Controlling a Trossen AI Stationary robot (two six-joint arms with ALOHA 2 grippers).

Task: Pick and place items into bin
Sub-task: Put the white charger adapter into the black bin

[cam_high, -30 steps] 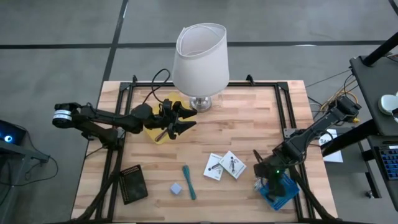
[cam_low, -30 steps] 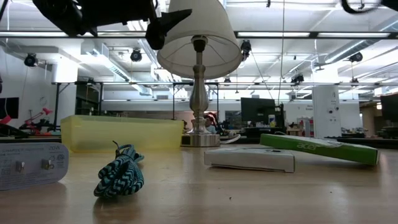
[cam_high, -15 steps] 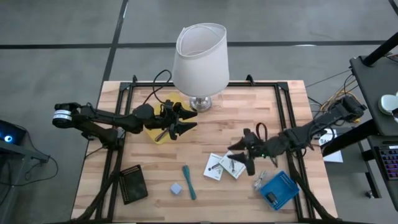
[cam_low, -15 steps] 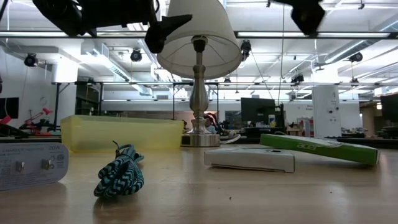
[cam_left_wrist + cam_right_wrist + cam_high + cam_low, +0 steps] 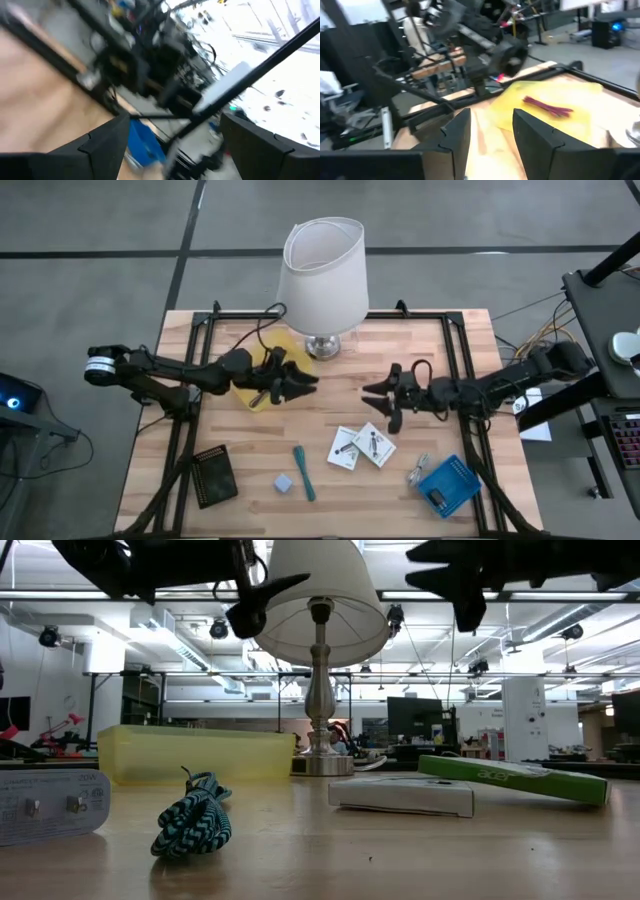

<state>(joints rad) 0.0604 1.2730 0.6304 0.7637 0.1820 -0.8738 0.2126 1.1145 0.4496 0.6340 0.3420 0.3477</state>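
Your right gripper [image 5: 385,402] is hanging half-open and empty near the table's middle, above the two white cards [image 5: 361,446] lying toward the front edge; your left gripper [image 5: 292,383] is gaping wide and empty over the yellow bin [image 5: 252,396]. The cards are looking thin, light and flat-lying, so you are best pinching an edge. The right wrist view is showing magenta sticks [image 5: 547,106] in the bin, which the high view hides.

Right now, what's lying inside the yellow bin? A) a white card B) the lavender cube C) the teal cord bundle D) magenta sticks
D: the right wrist view shows magenta sticks lying in the yellow bin, while the teal cord bundle, the white cards and the lavender cube lie out on the table.
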